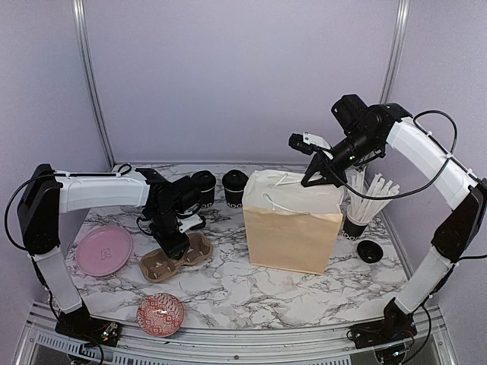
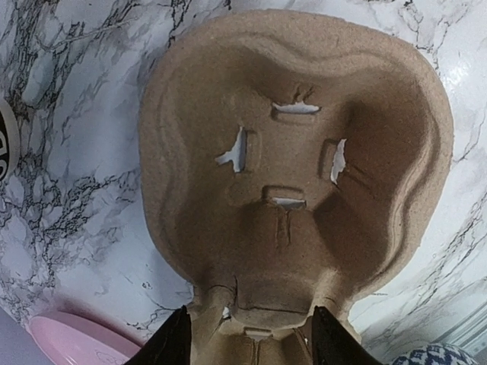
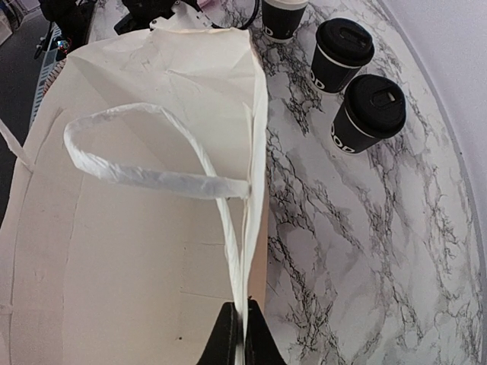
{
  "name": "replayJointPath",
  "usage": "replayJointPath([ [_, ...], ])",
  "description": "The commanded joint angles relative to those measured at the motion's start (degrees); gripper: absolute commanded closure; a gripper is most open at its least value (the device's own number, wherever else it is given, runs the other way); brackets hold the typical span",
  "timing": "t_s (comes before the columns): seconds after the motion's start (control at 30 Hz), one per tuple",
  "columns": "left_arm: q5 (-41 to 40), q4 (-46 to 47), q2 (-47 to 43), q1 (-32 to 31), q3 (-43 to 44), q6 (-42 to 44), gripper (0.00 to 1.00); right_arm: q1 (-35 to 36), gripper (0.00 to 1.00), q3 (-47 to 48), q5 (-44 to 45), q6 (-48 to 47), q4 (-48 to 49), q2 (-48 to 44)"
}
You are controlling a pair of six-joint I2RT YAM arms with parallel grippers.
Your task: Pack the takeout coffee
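Observation:
Two takeout coffee cups, black with black lids, stand at the back of the table point(image 1: 204, 190) point(image 1: 234, 190). In the right wrist view, three such cups point(image 3: 342, 55) point(image 3: 370, 114) point(image 3: 283, 14) stand beside the bag. A brown cardboard cup carrier point(image 1: 190, 255) point(image 2: 297, 152) lies flat with empty wells. My left gripper point(image 1: 173, 245) point(image 2: 253, 346) is closing on its narrow middle, one finger to each side. My right gripper point(image 1: 313, 180) point(image 3: 243, 338) is shut on the rim and handle strand of the paper bag point(image 1: 293, 228) point(image 3: 137, 258), which stands upright with its mouth open.
A black cup full of white straws point(image 1: 358, 217) stands right of the bag, with a small black lid point(image 1: 370, 251) in front of it. A pink plate point(image 1: 104, 249) lies at the left. A red patterned bowl point(image 1: 160, 313) sits near the front edge.

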Motion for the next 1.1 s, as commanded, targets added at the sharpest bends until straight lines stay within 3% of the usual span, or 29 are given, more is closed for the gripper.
replayJointPath([
  [0.0, 2.3, -1.7, 1.6, 0.0, -1.0, 2.3, 0.47, 0.0, 0.96, 0.5, -0.2, -0.1, 0.8, -0.8],
  [0.23, 2.1, -1.2, 2.9, -0.1, -0.6, 2.7, 0.50, 0.0, 0.96, 0.3, -0.2, 0.1, 0.7, -0.8],
  [0.7, 3.8, -1.2, 2.4, 0.0, 0.3, 2.3, 0.68, -0.1, 0.96, -0.4, -0.1, 0.7, 1.1, -0.8],
  [1.07, 4.5, -2.7, -9.8, 0.0, 6.1, -1.1, 0.71, 0.0, 0.96, -0.7, -0.3, 0.5, 0.5, -0.3],
])
